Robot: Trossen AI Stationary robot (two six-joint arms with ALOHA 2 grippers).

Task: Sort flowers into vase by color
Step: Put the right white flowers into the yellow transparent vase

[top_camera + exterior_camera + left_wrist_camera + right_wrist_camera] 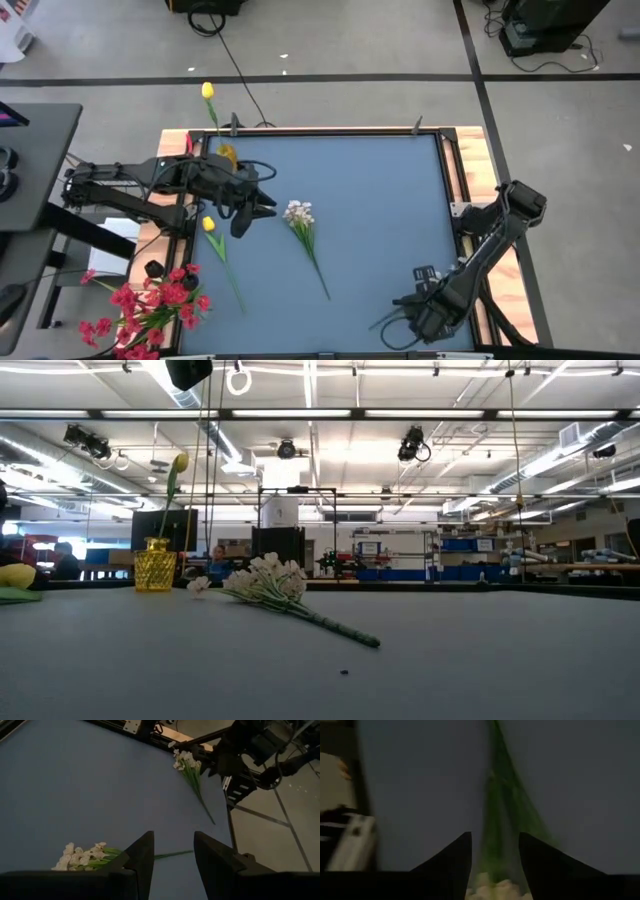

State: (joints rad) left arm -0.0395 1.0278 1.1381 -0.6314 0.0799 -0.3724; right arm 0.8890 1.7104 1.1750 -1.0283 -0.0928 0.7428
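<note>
White blossoms marked your nearest loose target: the white sprig [303, 232] lay mid-table, blossom head toward the far-left, stem running near-right. Your left gripper [250, 207], fingers spread and empty, hovered just left of that head, so I judge the left arm was the one to take it. Just to its near-left lay a yellow tulip [212, 232], stem also trailing toward the near edge. The yellow vase [155, 565] at the far-left corner already held one tulip. Your right gripper [495, 865] sat at the near-right, fingers parted around a second white sprig [189, 768]; whether they touched it I could not tell.
</note>
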